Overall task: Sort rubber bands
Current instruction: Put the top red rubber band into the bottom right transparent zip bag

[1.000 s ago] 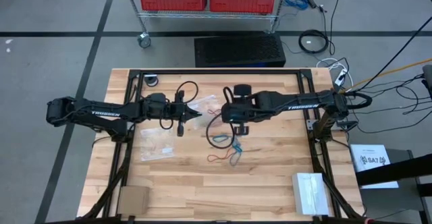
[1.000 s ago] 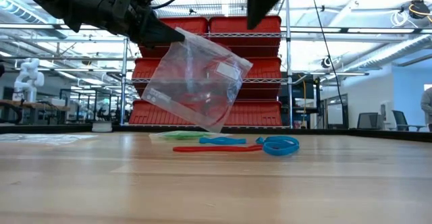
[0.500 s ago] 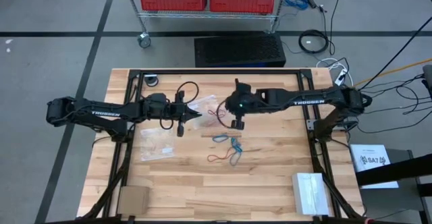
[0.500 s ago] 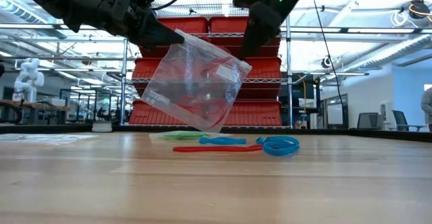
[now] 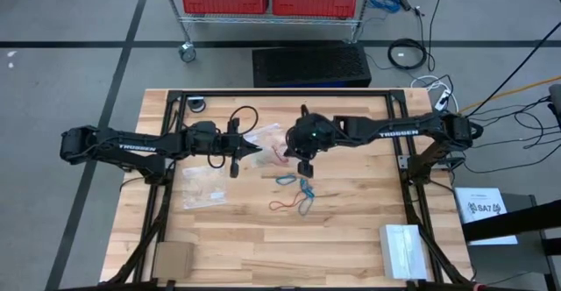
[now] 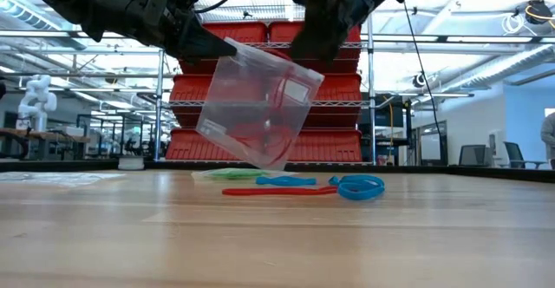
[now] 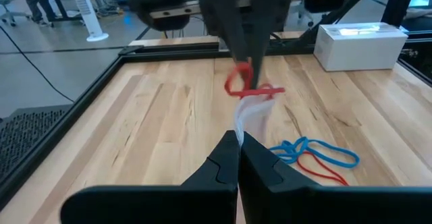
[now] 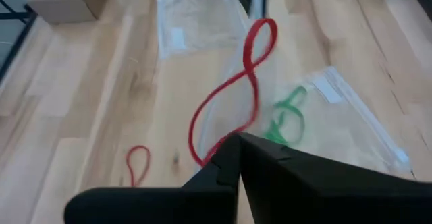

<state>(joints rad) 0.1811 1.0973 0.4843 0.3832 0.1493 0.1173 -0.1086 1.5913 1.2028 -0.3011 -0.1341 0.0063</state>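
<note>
Nearest me in the low view, I see a red band (image 6: 277,191), a blue band (image 6: 360,186) and another blue one (image 6: 286,181) lying flat on the table (image 6: 277,236), thin loops close together. Just behind them a green band (image 6: 230,173) lies under clear plastic. Above, my left gripper (image 6: 227,47) is clamped on one edge of a clear bag (image 6: 256,106) hanging tilted off the table. My right gripper (image 8: 237,137) is pinched shut on a red loop (image 8: 246,69), twisted into a figure eight, at the bag's mouth. The bag's film blurs how far in it sits.
</note>
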